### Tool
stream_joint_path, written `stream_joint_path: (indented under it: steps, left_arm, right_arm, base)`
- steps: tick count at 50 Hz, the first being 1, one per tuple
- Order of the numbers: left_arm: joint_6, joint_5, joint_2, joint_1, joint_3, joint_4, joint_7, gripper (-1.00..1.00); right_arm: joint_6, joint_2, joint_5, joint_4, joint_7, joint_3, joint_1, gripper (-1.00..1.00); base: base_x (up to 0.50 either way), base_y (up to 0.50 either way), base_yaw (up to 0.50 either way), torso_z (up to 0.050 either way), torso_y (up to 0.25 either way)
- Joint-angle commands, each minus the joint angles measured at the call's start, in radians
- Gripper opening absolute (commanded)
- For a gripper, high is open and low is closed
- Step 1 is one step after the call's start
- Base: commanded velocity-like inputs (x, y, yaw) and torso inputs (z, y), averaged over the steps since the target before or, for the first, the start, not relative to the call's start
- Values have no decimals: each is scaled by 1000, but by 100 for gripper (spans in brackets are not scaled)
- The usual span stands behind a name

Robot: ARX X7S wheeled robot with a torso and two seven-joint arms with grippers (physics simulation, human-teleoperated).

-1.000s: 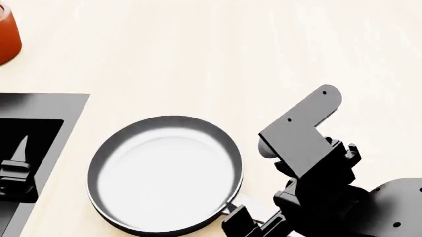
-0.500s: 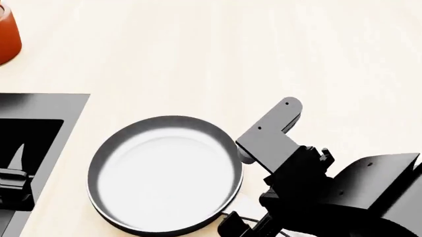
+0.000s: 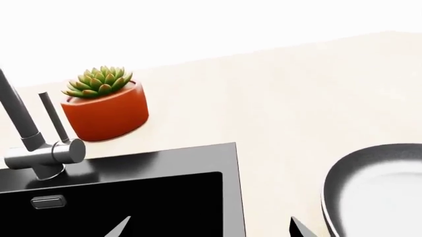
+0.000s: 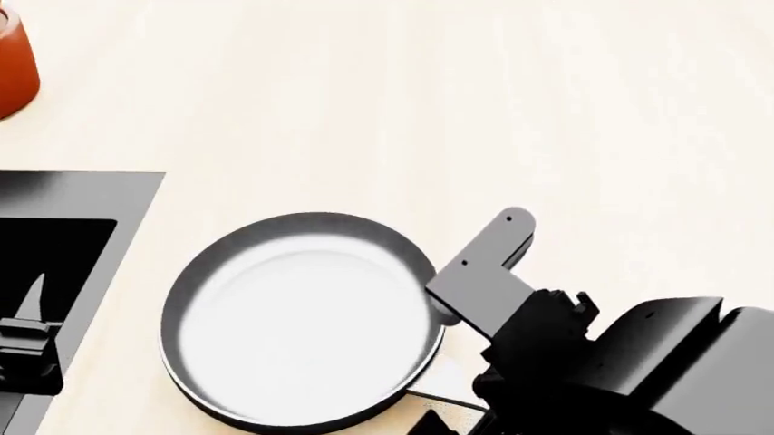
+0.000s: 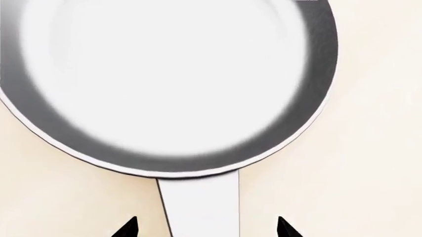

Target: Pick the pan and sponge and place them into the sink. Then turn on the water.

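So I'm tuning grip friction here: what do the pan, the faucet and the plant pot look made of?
All rendered, so hedged. The pan: metal by its look, with a matte dark speckled wall and a pale, smooth inside that glares. The faucet: brushed grey metal, with soft highlights along its cylindrical body. The plant pot: glazed ceramic or plastic, in even glossy orange-red.

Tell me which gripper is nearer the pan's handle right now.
The right gripper: its open fingertips straddle the pan handle, not yet closed. The left gripper hangs over the sink, across the pan from the handle.
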Motion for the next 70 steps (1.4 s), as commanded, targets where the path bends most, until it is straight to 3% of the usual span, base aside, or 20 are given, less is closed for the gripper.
stream_joint_path:
  steps: [1,9,10,34,53,70]
  left_arm:
    - [16,-9,0,8,-10,-4,21,100]
    - [-8,-12,-3,-10,1,6,13,100]
    - [-10,-14,-6,-9,-4,8,15,100]
    - [10,-8,-4,0,13,-7,-1,100]
    - [10,-13,-8,-1,16,-6,-7,100]
    - [20,-20,-15,10,3,-11,-4,100]
  right_arm:
    - [-14,-7,-24,14,-22,-20,-1,100]
    - [-30,-10,-9,23,-5,8,-14,100]
    - [-34,-9,-10,21,-4,9,-14,-100]
    - [-153,65,60,-30,218,234,-124,-100]
    - [-160,205,102,-205,440,355,-216,-100]
    - [-197,242,104,-270,441,365,-254,-100]
  base:
    - [0,0,0,0,0]
    - [0,0,0,0,0]
    - [0,0,0,0,0]
    - [0,0,0,0,1]
    - [0,0,0,0,2]
    - [0,43,0,1,2]
